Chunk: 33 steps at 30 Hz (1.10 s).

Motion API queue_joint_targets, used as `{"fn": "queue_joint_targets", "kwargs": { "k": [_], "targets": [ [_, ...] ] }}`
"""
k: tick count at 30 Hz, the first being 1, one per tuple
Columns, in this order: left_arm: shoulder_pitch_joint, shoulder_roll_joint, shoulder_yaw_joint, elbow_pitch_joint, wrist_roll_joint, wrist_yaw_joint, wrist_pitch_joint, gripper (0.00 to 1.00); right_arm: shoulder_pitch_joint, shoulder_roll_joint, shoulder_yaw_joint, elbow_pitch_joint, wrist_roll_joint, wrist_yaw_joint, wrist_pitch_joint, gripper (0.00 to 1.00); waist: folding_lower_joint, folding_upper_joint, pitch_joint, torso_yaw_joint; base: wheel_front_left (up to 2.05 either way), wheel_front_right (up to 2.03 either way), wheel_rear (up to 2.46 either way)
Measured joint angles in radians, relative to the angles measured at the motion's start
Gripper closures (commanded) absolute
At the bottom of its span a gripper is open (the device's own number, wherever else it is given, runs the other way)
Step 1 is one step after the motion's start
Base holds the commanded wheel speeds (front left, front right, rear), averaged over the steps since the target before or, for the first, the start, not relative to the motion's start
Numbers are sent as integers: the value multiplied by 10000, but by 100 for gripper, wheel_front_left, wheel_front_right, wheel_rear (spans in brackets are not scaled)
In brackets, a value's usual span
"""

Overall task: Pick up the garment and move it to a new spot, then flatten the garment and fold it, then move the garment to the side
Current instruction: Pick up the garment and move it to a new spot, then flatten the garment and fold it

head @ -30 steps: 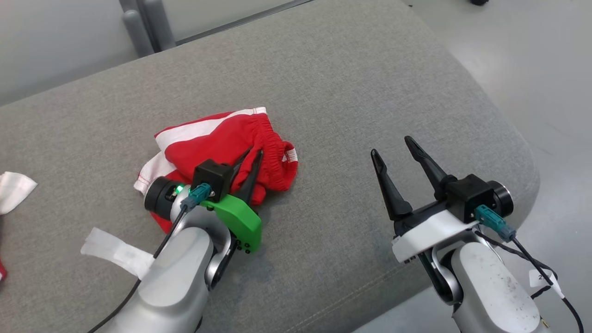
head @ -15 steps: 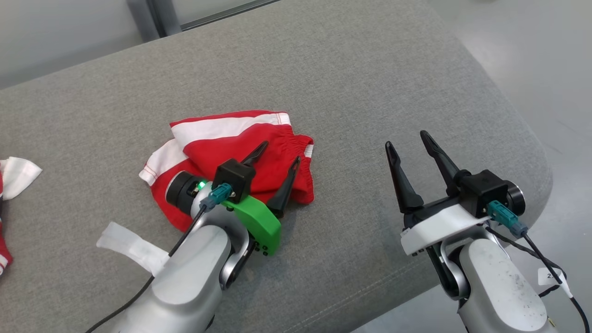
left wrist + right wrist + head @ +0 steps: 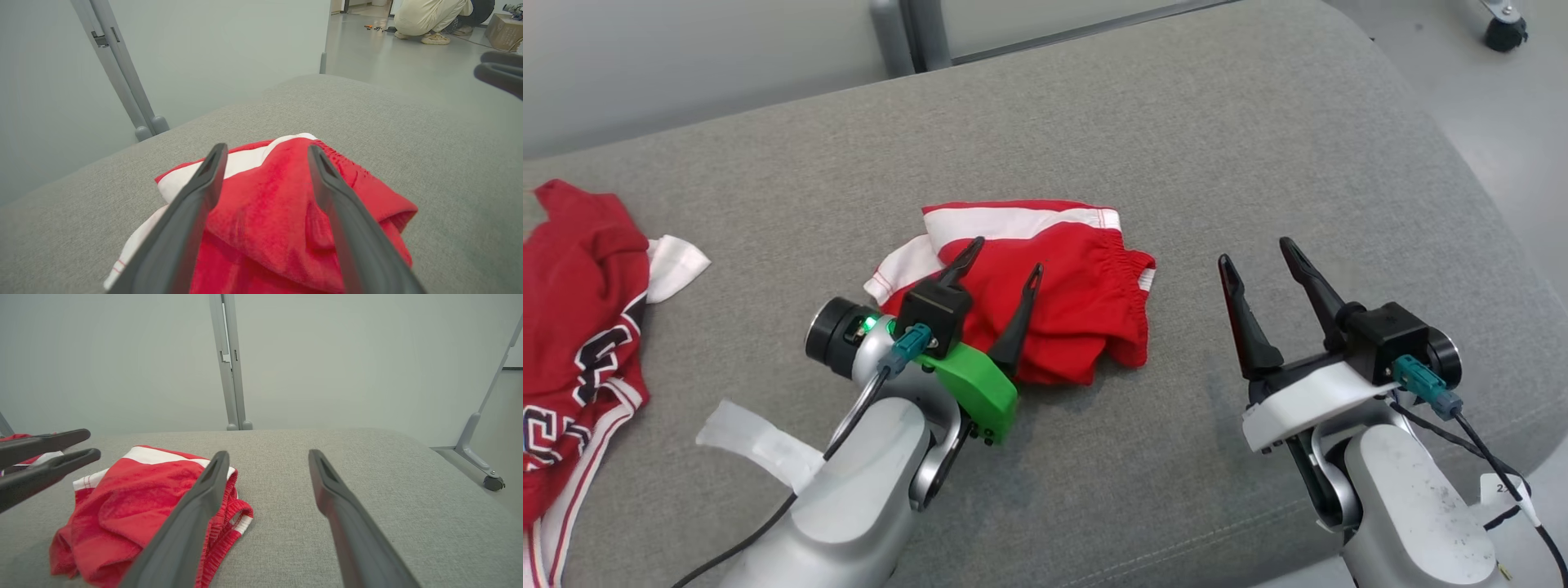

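Far left on the head camera: a second red garment (image 3: 572, 310), crumpled, with white trim and lettering, well apart from the action. Next along, a white strip of tape (image 3: 760, 445) on the left forearm.

Then the left gripper (image 3: 1005, 255): spread wide, clamping nothing, poised right over the red shorts (image 3: 1086, 286). Touching the cloth or just above it? Above it. Shorts bunched up about mid-cushion, with a white stripe along the far edge and the elastic waistband to the right.

On to the right gripper (image 3: 1256, 251): likewise wide open and empty, above bare gray cushion (image 3: 1176, 122), near the shorts but apart from them.

Left wrist camera adds a close look: both fingers above a raised fold of red fabric. Also, far off at the top right, a crouching person (image 3: 429, 18) on the floor beside a cardboard box (image 3: 504, 28).

Right wrist camera gives the side angle: shorts at lower left, waistband end nearest, with the other arm's dark fingers at the left edge above them.

Surface: gray woven cushion, rounded at the edge. Behind it, a pale wall (image 3: 686, 65) and a gray metal post (image 3: 907, 33). Off to the right, pale glossy floor (image 3: 1535, 122) and a black caster (image 3: 1499, 33).
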Motion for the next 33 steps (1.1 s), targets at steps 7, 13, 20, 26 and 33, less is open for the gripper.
{"fn": "queue_joint_targets", "kwargs": {
  "k": [7,13,20,26,33],
  "targets": [
    [852,6,347,-437,-19,221,0,0,279,-121,-73,884,226,186,0,0,0,0,-302,729,0,0,0],
    [1510,13,633,-849,-13,380,0,0,272,-391,-104,1770,318,280,4,0,0,0,-420,1385,0,0,0],
    [1654,19,756,-1559,155,420,-21,0,-610,-341,-581,2387,1047,485,328,0,0,0,-314,2126,0,0,0],
    [1665,19,779,-2148,268,420,-27,0,-1300,-207,-1348,3277,2500,717,1070,0,0,0,-50,2788,0,0,0],
    [1752,19,965,-2525,606,426,-27,0,-2246,-211,-1461,3891,3181,871,1827,0,0,0,336,3242,0,0,0]
  ]
}}
